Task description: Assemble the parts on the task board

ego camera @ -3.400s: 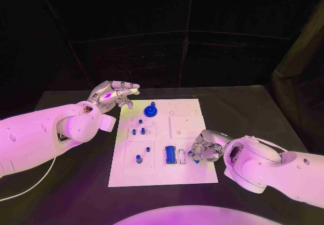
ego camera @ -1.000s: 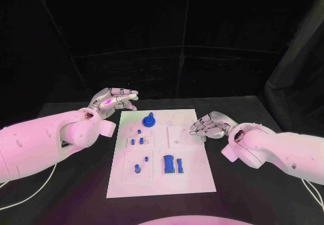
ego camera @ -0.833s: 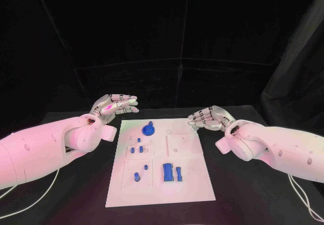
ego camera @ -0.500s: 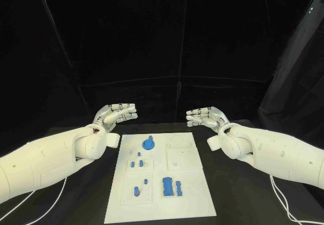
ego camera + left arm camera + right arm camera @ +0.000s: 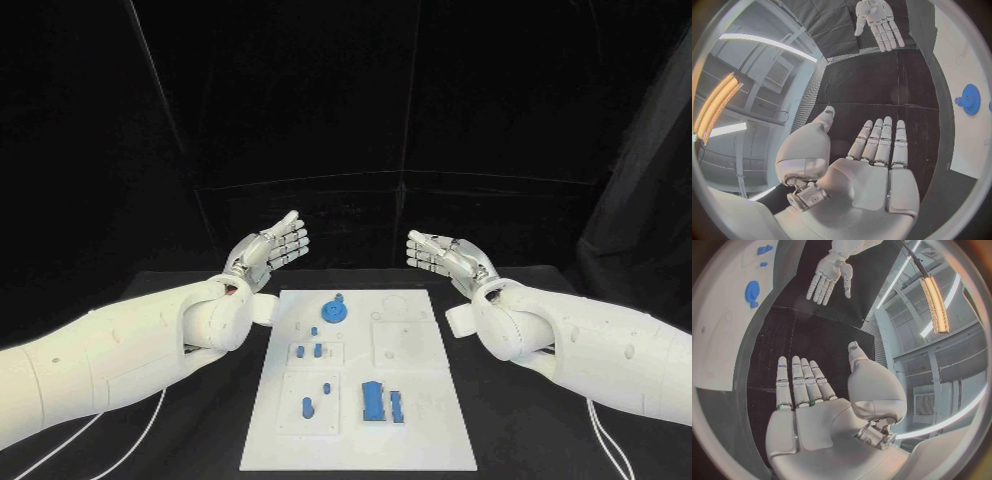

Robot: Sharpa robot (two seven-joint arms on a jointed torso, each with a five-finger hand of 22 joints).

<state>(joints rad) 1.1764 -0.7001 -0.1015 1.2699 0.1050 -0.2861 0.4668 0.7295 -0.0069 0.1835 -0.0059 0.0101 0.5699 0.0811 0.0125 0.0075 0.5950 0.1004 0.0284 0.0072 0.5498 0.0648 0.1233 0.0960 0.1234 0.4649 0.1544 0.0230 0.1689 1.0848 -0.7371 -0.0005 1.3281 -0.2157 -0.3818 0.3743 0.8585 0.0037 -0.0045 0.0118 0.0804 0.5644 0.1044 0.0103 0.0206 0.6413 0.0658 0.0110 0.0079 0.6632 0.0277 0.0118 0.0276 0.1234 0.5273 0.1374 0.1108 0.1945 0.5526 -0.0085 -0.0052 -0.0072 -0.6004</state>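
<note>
The white task board (image 5: 433,420) lies in the middle of the black table. On it are a round blue disc with a knob (image 5: 335,311) at the far end, small blue pegs (image 5: 306,351) near the middle, and two blue bars (image 5: 375,403) toward the near end beside a blue peg (image 5: 306,406). My left hand (image 5: 273,250) is raised above the far left corner of the board, fingers straight and spread, holding nothing. My right hand (image 5: 446,255) is raised beyond the far right corner, flat and empty. The palms face each other. The blue disc (image 5: 969,99) also shows in the left wrist view.
Black table (image 5: 534,430) surrounds the board on both sides. Dark curtains close the back. White cables (image 5: 613,455) trail from each arm near the table's front corners.
Both hands have opened from curled to flat and stand a little higher. The whole picture has shifted, so the camera moved; the board's parts lie as before, except the narrow blue bar, which now lies in its slot beside the wide one.
</note>
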